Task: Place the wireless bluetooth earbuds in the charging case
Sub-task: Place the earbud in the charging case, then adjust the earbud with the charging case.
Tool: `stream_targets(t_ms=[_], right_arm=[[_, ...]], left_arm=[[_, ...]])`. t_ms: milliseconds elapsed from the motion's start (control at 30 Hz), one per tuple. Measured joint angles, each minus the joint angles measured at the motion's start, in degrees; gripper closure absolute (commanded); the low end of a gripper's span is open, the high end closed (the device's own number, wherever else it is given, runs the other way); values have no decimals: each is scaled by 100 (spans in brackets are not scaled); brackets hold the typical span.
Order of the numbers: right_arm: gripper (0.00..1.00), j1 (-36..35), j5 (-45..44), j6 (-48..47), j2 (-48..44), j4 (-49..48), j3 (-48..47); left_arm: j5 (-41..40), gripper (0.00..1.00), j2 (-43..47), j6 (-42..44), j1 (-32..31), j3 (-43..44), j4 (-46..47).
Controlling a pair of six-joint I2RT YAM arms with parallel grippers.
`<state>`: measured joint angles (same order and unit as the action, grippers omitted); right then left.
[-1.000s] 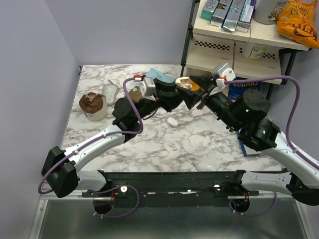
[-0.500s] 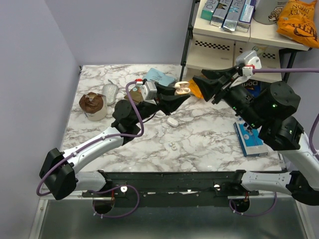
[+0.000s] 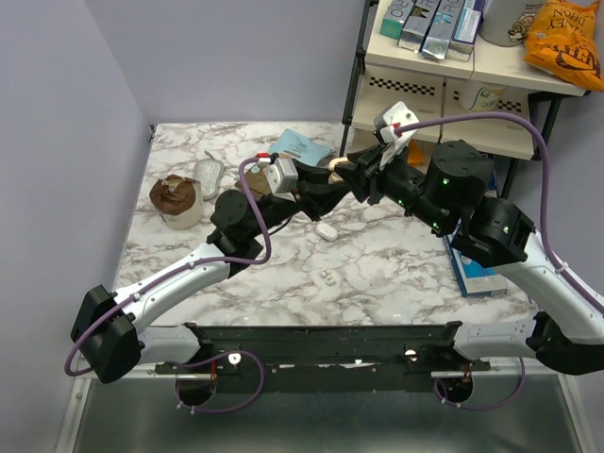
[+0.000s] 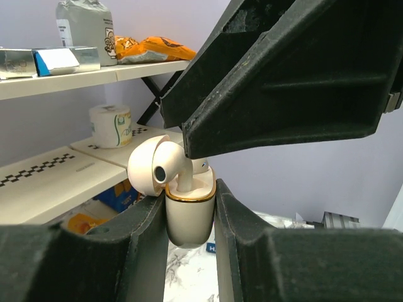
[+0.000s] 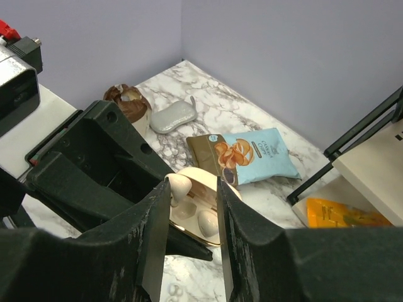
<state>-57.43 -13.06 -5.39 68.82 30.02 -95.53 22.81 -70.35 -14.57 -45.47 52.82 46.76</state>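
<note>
My left gripper (image 3: 332, 181) is shut on the charging case (image 3: 343, 168), holding it open and upright above the table; in the left wrist view (image 4: 187, 200) the case (image 4: 189, 217) sits clamped between the fingers. One cream earbud (image 5: 208, 221) lies seated in the case (image 5: 208, 236). A second earbud (image 5: 179, 187) (image 4: 162, 167) stands stem-down, half out of its slot. My right gripper (image 3: 357, 176) (image 5: 192, 189) is over the case, jaws slightly apart around that earbud, which touches only one finger. Two tiny white buds (image 3: 327, 276) lie on the marble.
A plain white oval object (image 3: 327, 230) lies below the grippers. A blue snack bag (image 3: 304, 144), a grey pouch (image 3: 208, 173) and a brown cup (image 3: 176, 200) sit at the back left. A shelf rack (image 3: 444, 94) stands at the right, a blue box (image 3: 475, 267) beside it.
The right gripper pulled away up and right from the case, then came back down over it. The left gripper kept holding the case at the same spot.
</note>
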Motion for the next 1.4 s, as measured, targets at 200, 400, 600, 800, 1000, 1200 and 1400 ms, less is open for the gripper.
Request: stream_targets(t_ms=[200,400,600,800,1000,1200,1400], right_arm=[[56,0,-46,2,20,4,-79],[56,0,-173,13,52,9,-87],[56,0,-227,44,160,22,-114],[53,0,-240,94,201,111,-181],[37,0,-262,208,168,210,-245],[32,0,-258,310,173,313,-483],[29,-28,-254,372,251,363,-511]], left_arm=[[7,100,15,2,0,-17,-22],[17,100,76,4,0,-59,-15],[52,100,109,7,0,-59,-15],[66,100,173,22,4,-90,-17],[66,100,190,46,4,-105,-15],[63,100,190,66,4,-136,-15],[61,100,188,98,4,-136,-15]])
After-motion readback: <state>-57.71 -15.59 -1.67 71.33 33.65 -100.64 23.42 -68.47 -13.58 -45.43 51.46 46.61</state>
